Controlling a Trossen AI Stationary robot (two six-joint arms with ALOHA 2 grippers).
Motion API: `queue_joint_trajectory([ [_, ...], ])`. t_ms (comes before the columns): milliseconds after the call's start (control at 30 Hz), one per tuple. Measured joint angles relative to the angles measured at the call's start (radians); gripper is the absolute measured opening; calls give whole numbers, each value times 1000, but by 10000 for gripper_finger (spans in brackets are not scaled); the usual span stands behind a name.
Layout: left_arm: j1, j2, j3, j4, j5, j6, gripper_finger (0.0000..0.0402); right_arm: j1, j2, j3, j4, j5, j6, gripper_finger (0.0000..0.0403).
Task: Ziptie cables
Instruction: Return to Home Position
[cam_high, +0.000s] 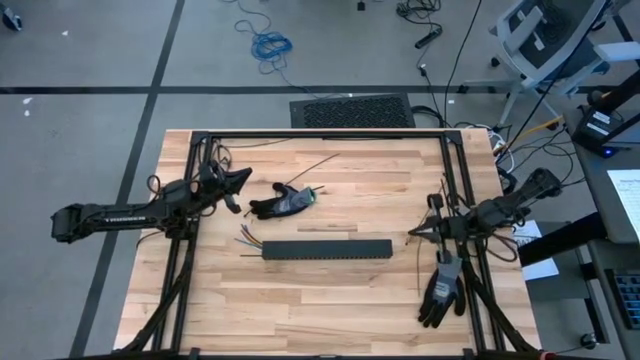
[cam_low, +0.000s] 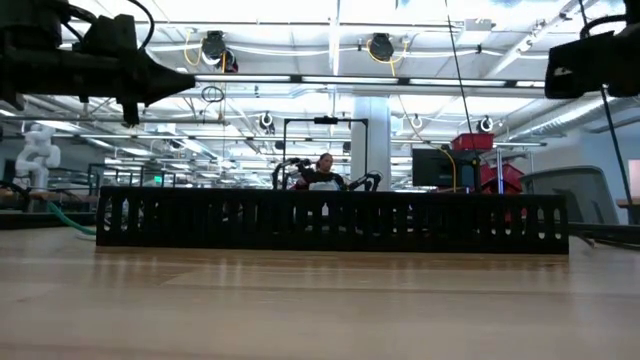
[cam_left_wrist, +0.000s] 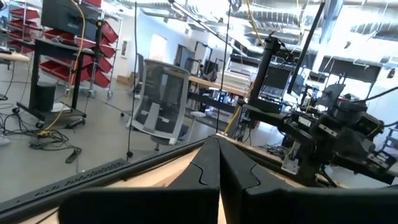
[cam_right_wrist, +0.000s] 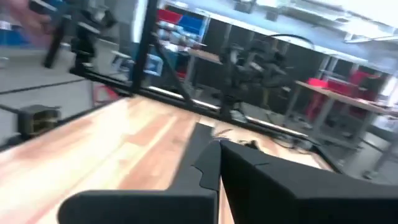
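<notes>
A black slotted duct (cam_high: 328, 248) (cam_low: 330, 220) lies flat on the wooden table, a little nearer than its middle. Thin coloured ends of the cables (cam_high: 246, 238) lie on the wood at the duct's left end; the rest of the bundle does not show. My left gripper (cam_high: 243, 180) (cam_left_wrist: 217, 146) hangs shut above the table's left part, pointing toward the right, with nothing between its fingers. My right gripper (cam_high: 412, 234) (cam_right_wrist: 217, 149) is shut too. It hovers just right of the duct's right end and points left.
One black glove (cam_high: 283, 203) lies just right of my left gripper, and a second glove (cam_high: 440, 292) lies near the right front corner. A thin dark strip (cam_high: 326, 229) lies behind the duct. Black frame rails (cam_high: 320, 133) border the table. Bare wood (cam_high: 300, 310) spreads in front of the duct.
</notes>
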Motion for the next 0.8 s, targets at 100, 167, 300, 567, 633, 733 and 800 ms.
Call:
queue_joint_trajectory([
  [100,0,0,0,-4,0,0,0,-55,21,0,6,99,-2,0],
  [167,0,0,0,-6,0,0,0,-87,37,0,9,252,6,0],
  [300,0,0,0,-8,0,0,0,-121,45,0,9,418,-2,0],
  [567,0,0,0,-31,-1,1,0,-129,45,0,8,428,-1,0],
  [633,0,-1,0,-33,-2,1,0,-136,49,0,2,426,0,0],
  [733,-6,-1,0,-56,-3,1,0,-196,103,0,-5,419,-1,0],
  [800,-17,-1,0,-135,-2,0,0,-286,137,0,-1,423,0,0],
])
